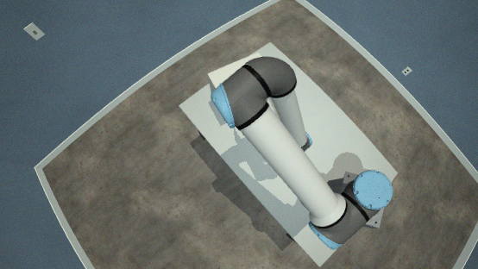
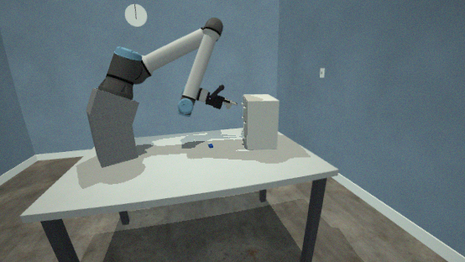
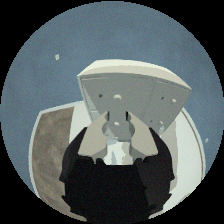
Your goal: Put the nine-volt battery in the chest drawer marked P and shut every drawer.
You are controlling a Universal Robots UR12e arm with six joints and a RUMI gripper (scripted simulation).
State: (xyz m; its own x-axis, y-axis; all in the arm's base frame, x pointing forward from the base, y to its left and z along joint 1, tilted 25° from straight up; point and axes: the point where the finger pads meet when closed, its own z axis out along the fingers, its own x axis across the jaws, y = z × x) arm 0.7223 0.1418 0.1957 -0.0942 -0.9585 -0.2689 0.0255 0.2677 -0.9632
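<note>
The white chest (image 1: 233, 69) (image 2: 264, 123) (image 3: 132, 90) stands upright at the far end of the table. Its front, with small knobs, faces the arm; no drawer visibly stands out, and the letters cannot be read. My gripper (image 2: 237, 103) (image 3: 117, 111) is slightly open with nothing between its fingers. It points at the upper part of the chest's front, just short of it. In the wrist view one pale knob (image 3: 117, 96) lies beyond the fingertips, and another shows lower, in the gap. The nine-volt battery cannot be made out.
A small blue object (image 2: 211, 145) lies on the table (image 2: 180, 180) in front of the chest; what it is cannot be told. The arm hides much of the table in the top view. The arm's grey pedestal (image 2: 112, 130) stands at the opposite end.
</note>
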